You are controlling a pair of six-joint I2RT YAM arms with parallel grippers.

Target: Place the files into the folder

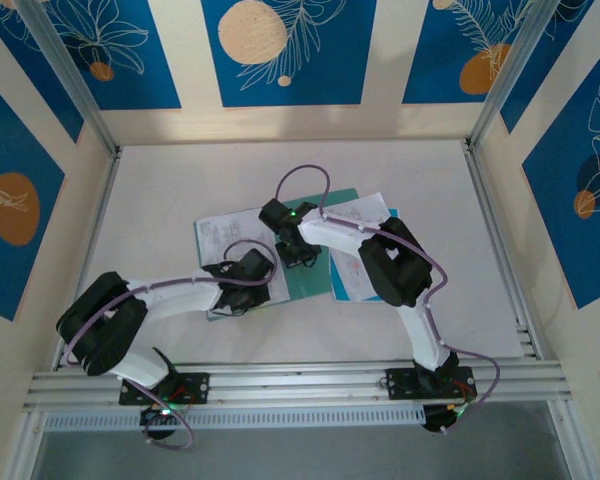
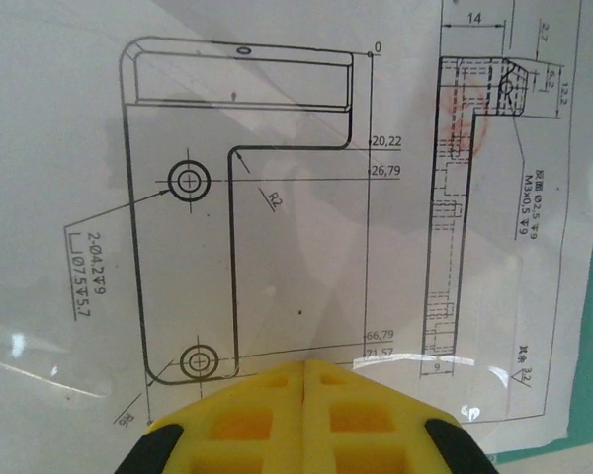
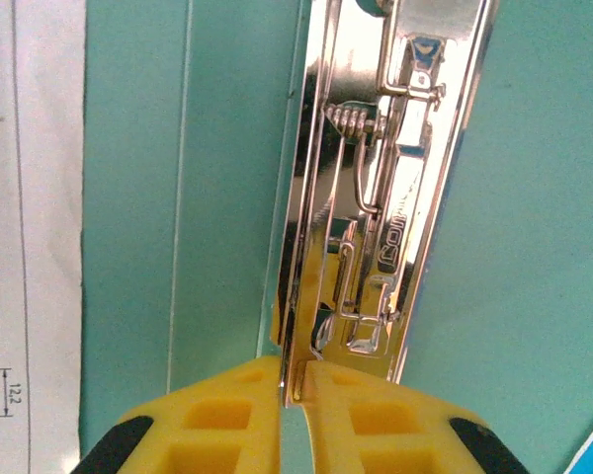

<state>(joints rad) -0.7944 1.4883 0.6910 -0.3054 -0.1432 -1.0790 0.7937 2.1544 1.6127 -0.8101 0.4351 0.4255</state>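
Paper comes first on the left: thin white sheets printed with a black engineering drawing lie flat on the open folder's left cover. They cover most of the left half of the flat teal-green rectangular folder, with only a thin strip of it showing past their left edge. My left claw sits low over that sheet with its yellow fingers drawn fully together and nothing between them. I judge it is pressing on the paper, not pinching it. From that claw the drawing stretches straight ahead, and a strip of the folder's teal shows along the right margin. So the sheet is already on the folder.

At the folder's middle, the long chrome spring clamp runs along the spine, straight away from my right claw. That claw's yellow fingers are nearly shut, and the clamp's near end sits in the slit between them. It looks to me like a pinch on that metal edge. Teal cover shows on both sides of the clamp, and a white sheet's edge lies to its left.

On the folder's right side, more white printed sheets with a light-blue edge rest partly over the cover. My right arm is much the nearer to these.
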